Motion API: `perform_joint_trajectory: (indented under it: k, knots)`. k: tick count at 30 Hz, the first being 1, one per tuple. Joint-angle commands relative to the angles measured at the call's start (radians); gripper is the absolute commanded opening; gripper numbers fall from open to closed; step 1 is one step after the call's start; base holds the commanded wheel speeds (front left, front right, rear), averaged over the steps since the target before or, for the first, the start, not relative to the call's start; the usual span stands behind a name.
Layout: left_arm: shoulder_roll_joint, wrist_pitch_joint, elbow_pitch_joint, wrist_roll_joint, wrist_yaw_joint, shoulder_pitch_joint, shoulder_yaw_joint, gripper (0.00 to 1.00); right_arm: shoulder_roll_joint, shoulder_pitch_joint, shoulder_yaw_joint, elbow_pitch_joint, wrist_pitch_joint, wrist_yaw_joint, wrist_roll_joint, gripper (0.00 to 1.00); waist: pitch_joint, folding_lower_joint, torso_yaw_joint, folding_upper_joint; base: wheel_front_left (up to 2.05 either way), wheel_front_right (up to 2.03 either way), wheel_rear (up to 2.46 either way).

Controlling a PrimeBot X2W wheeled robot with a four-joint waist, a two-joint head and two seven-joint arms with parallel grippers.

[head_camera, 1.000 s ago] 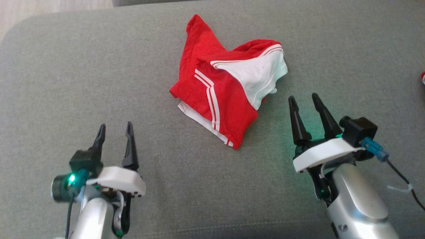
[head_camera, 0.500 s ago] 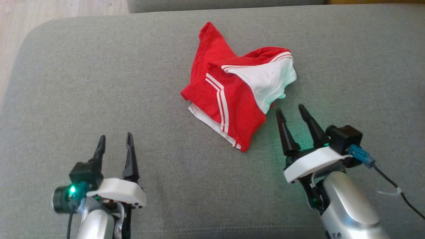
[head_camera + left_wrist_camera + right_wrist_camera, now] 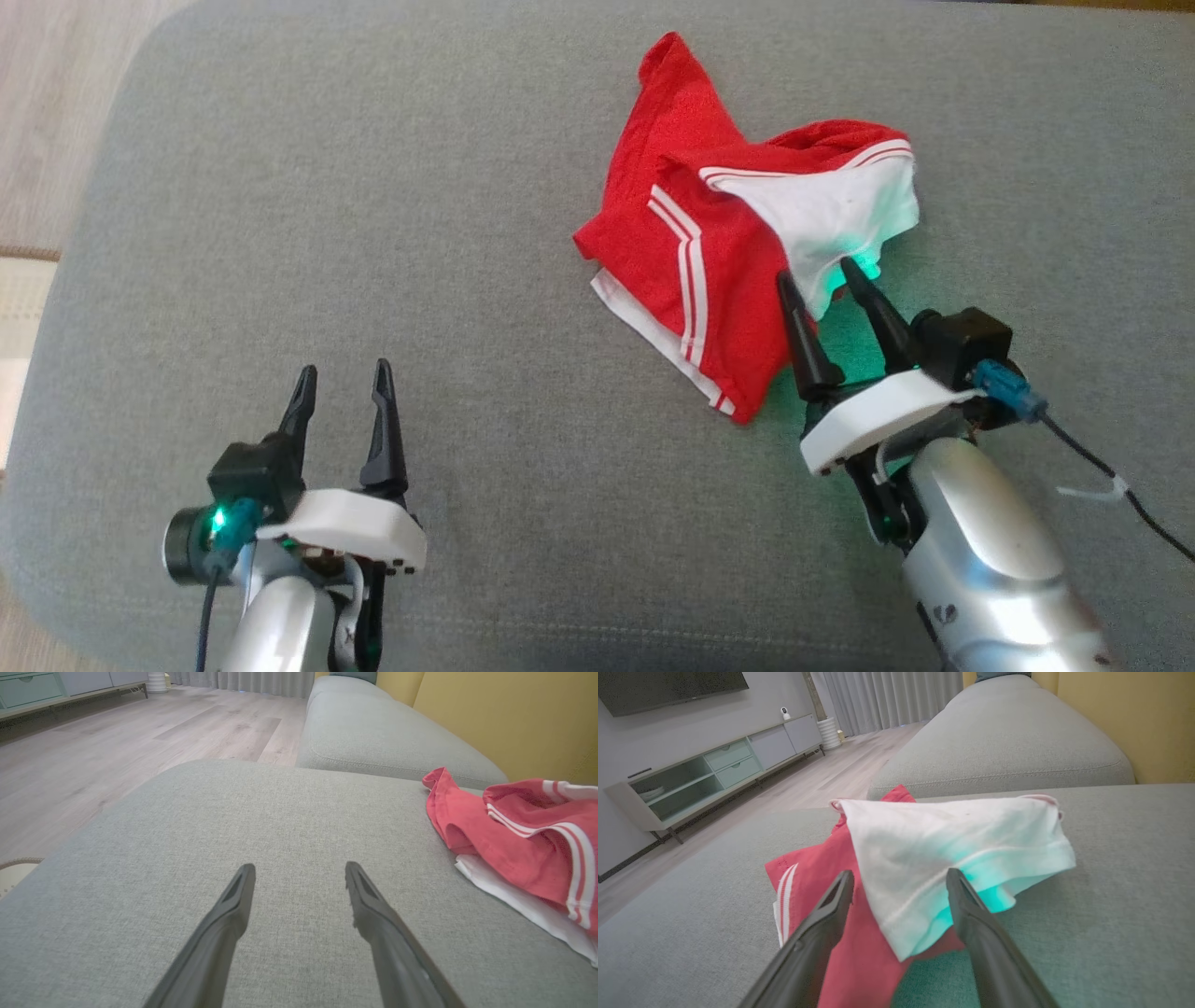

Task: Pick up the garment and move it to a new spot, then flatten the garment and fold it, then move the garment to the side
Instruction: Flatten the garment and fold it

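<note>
The garment point(image 3: 709, 252) lies crumpled on the grey sofa cushion point(image 3: 373, 233), red with white stripes and a white inside flap turned up at its right. My right gripper point(image 3: 817, 275) is open at the garment's near right edge, its fingertips over the cloth and the white flap's lower corner between them. In the right wrist view the garment point(image 3: 934, 858) spreads just beyond that open gripper point(image 3: 899, 877). My left gripper point(image 3: 344, 375) stands open over bare cushion, well left of the garment. From the left wrist, the open left gripper point(image 3: 299, 868) has the garment point(image 3: 523, 844) at the right.
The cushion's rounded left edge drops to a wooden floor point(image 3: 47, 121). A second sofa cushion point(image 3: 1008, 737) lies beyond, with a yellow wall point(image 3: 1125, 714) behind. A low TV cabinet point(image 3: 710, 770) stands across the room. A cable point(image 3: 1111, 476) trails from my right wrist.
The head camera has shifted, so the whole scene sits further right. My right gripper has advanced up to the garment's near edge, and its fingertips now overlap the cloth. The left gripper has moved a little at the same height.
</note>
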Motion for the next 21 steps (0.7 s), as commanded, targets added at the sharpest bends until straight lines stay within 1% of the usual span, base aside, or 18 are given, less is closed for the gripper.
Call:
perform_joint_trajectory:
  k: [1,7,8,9,11,12,17,21]
  knots:
    - [0.006,-0.005,-0.037,-0.005,0.009,-0.039,0.022,1.0,0.01,-0.034,0.009,-0.019,-0.006,-0.001,-0.013,1.0,0.014,0.0,0.011,-0.0001,0.0,0.0,0.0]
    - [0.006,-0.005,-0.041,-0.013,0.016,-0.049,0.01,1.0,0.01,-0.053,-0.021,-0.002,-0.006,-0.001,-0.031,1.0,0.033,0.0,0.02,-0.0001,0.0,0.0,0.0]
    - [0.006,-0.005,-0.041,-0.013,0.017,-0.051,0.009,1.0,0.01,-0.052,-0.027,-0.003,-0.006,-0.001,-0.033,0.9,0.034,0.0,0.019,-0.0001,0.0,0.0,0.0]
    - [0.006,-0.005,-0.042,-0.014,0.018,-0.052,0.009,1.0,0.01,-0.053,-0.032,-0.007,-0.006,-0.001,-0.036,0.65,0.035,0.0,0.016,-0.0001,0.0,0.0,0.0]
    - [0.006,-0.005,-0.041,-0.014,0.019,-0.055,0.008,1.0,0.01,-0.052,-0.045,-0.024,-0.006,-0.001,-0.038,0.24,0.036,0.0,0.011,-0.0001,0.0,0.0,0.0]
    - [0.006,-0.005,-0.041,-0.014,0.019,-0.056,0.008,1.0,0.01,-0.05,-0.05,-0.035,-0.006,-0.001,-0.04,0.0,0.035,0.0,0.007,-0.0001,0.0,0.0,0.0]
    - [0.006,-0.005,-0.037,-0.016,0.016,-0.06,0.001,1.0,0.01,-0.04,-0.088,-0.077,-0.006,-0.001,-0.052,0.0,0.028,0.0,-0.01,-0.0001,0.0,0.0,0.0]
    - [0.006,-0.005,-0.035,-0.021,0.017,-0.06,-0.007,1.0,0.01,-0.046,-0.141,-0.125,-0.006,-0.001,-0.075,0.0,0.021,0.0,-0.021,-0.0001,0.0,0.0,0.0]
